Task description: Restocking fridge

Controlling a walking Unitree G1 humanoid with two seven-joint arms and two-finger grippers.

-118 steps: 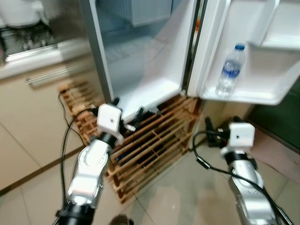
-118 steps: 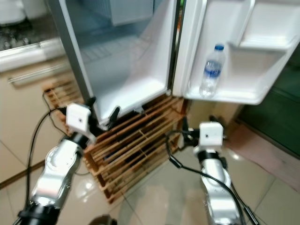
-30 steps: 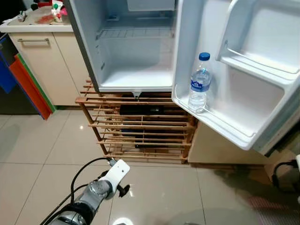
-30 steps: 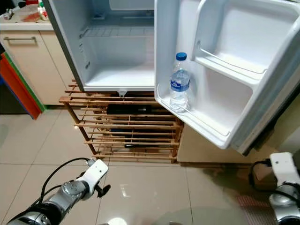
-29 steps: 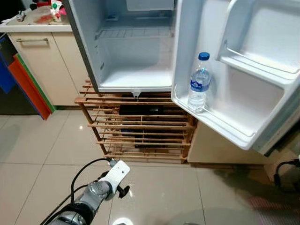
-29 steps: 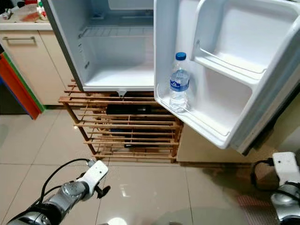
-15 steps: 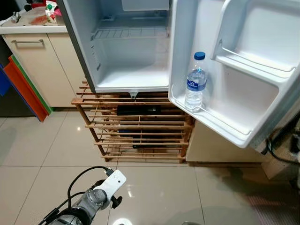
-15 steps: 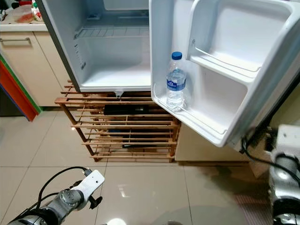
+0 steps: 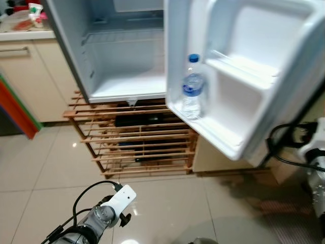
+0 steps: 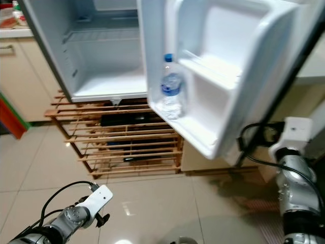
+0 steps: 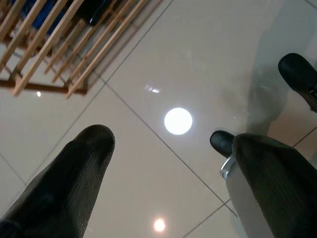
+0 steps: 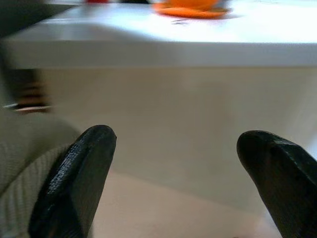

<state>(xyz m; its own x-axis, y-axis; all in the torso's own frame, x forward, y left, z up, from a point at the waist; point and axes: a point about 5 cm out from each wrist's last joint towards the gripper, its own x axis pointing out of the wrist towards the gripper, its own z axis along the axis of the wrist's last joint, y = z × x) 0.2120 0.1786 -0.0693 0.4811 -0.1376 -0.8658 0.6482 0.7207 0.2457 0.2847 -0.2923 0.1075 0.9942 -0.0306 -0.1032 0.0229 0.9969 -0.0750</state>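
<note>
Fridge (image 9: 127, 66) interior: smooth white plastic, slight sheen. Door shelf (image 10: 203, 137): glossy white plastic. Water bottle (image 9: 192, 87): clear plastic, blue cap. Rack (image 9: 137, 137) under fridge: bare pale wood slats, matt. Floor (image 11: 163, 74) beneath left claw (image 11: 168, 163): glossy beige tile, mirror-like glare. Claw fingers (image 11: 64, 183): black, fine-ribbed matt texture. Arms: brushed silver metal.

Head stereo pair: high, angled forward and down; both share the open fridge (image 9: 127, 61), its door (image 9: 244, 76) and the wooden rack (image 10: 127, 140). Left wrist camera: faces the floor tiles (image 11: 163, 74). Right wrist camera: low, near a white counter (image 12: 163, 44).
</note>
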